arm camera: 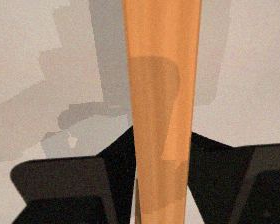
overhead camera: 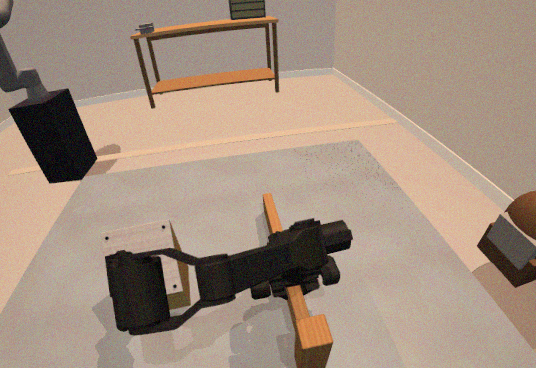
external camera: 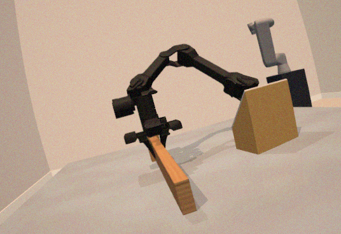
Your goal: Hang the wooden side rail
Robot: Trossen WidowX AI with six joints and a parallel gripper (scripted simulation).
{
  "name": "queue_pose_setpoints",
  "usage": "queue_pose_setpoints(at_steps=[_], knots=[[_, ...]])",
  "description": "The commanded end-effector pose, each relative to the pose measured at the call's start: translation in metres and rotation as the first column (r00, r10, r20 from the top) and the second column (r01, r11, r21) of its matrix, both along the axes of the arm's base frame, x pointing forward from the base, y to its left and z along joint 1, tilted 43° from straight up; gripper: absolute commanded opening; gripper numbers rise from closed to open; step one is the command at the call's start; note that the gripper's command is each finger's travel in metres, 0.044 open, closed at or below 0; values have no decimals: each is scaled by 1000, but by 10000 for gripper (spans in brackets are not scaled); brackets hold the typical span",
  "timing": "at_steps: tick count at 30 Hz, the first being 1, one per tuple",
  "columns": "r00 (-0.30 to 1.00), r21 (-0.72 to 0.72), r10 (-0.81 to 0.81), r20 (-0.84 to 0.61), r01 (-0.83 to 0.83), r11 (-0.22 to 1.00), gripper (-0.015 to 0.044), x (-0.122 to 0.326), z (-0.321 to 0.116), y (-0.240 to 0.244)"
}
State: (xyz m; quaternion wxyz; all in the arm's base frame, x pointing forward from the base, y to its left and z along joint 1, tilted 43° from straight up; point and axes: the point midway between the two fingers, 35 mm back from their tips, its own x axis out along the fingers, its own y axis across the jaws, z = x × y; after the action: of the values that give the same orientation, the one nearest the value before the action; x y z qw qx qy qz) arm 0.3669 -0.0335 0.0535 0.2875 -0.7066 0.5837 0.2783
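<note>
Grey-mottled counter (overhead camera: 200, 191) (external camera: 254, 185) (arm camera: 256, 60), pale walls (overhead camera: 425, 26) (external camera: 95, 26) beyond.

Top view: wooden side rail (overhead camera: 298, 304) (external camera: 172, 165) (arm camera: 162, 100) lies beneath and through the end effector (overhead camera: 294, 288) (external camera: 159, 150) (arm camera: 151, 128), long axis running from upper centre of frame to lower centre. Headboard post (overhead camera: 314, 332) (external camera: 153, 156) stands at lower left, off that axis. A sliver of steel shows beside rail's lower end in this view. Hooks, pins and slot not readable, so seating cannot be told.

Exterior view: rail slants from behind the fingers down to lower centre, free end toward the viewer. Whether that end touches the counter, cannot tell. Orange piece behind the fingers, mostly covered, is probably the rail's other end: opposite side of the grip from the free end.

Wrist view: rail runs top to bottom of frame, clasped between both fingers. Hooked end not identifiable here.

Judgement: coming move turns on that axis. Aim rail at post, confirm both hooks bear on pins, then release; a skewed rail might catch only one.
</note>
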Motion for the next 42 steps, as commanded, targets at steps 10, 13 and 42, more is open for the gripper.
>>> queue_pose_setpoints(at_steps=[10, 13, 42], knots=[[1000, 1, 9, 5, -9, 1000, 0, 2, 4, 1], [1000, 1, 9, 5, -9, 1000, 0, 2, 4, 1], [1000, 1, 9, 5, -9, 1000, 0, 2, 6, -2]])
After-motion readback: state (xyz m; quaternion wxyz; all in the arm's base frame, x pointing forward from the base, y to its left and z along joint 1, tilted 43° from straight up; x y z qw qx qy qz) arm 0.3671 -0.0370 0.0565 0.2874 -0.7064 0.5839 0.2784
